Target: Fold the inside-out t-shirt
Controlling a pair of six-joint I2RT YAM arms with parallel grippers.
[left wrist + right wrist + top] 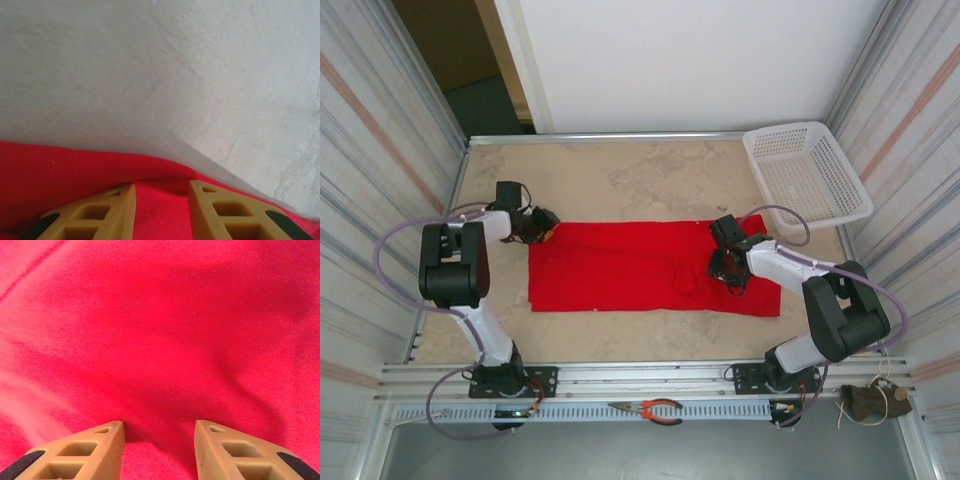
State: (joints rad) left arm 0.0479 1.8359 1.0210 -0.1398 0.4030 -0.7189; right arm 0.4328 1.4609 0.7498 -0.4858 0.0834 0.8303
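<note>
Top external view: red t-shirt (640,265) lies flat on the desk (620,180) as a long band, seemingly folded lengthwise, crosswise folds remaining; left hand (544,231) at its far-left corner, right hand (728,272) over its right part, both with fingers parted, empty.

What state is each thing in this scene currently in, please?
t-shirt: lying flat as a long band.
left pincer: open, at the shirt's far left corner.
right pincer: open, above the shirt's right part.
basket: upright, empty.
</note>
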